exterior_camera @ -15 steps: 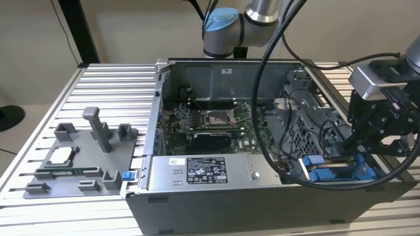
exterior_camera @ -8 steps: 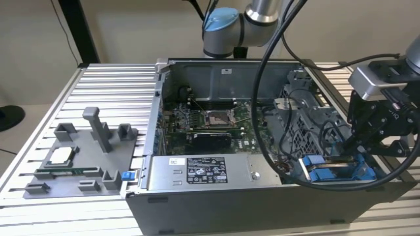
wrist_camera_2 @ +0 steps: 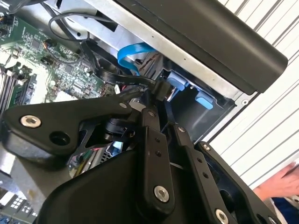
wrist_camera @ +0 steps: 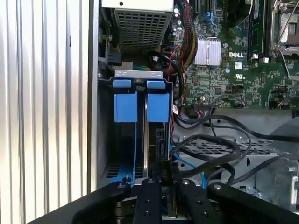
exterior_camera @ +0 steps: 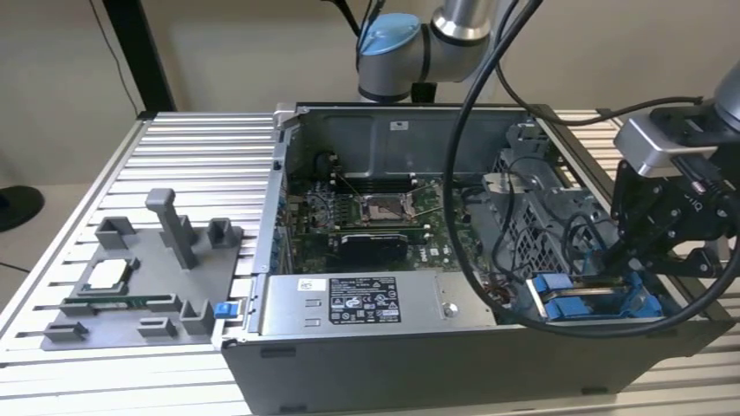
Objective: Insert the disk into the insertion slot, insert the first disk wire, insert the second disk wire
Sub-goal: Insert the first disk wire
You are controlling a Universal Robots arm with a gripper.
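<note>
The insertion slot (exterior_camera: 592,301) is the grey bay with blue tabs at the case's front corner, on the exterior view's right. In the first wrist view, the slot (wrist_camera: 140,105) shows two blue tabs. Under them a dark narrow body stands edge-on, which looks like the disk (wrist_camera: 158,137) seated in the bay. My gripper (exterior_camera: 633,267) hangs right over this bay. In the second wrist view the gripper (wrist_camera_2: 161,95) is shut on a black connector with a flat black wire (wrist_camera_2: 128,80) trailing from it. A blue wire (wrist_camera_2: 131,53) curls beside it.
A grey power supply box (exterior_camera: 347,303) lies along the case front, with the motherboard (exterior_camera: 370,217) behind it and a perforated cage (exterior_camera: 543,225) next to the bay. A grey fixture block (exterior_camera: 139,277) sits on the slatted table. A person's hand (wrist_camera_2: 280,186) is near the case.
</note>
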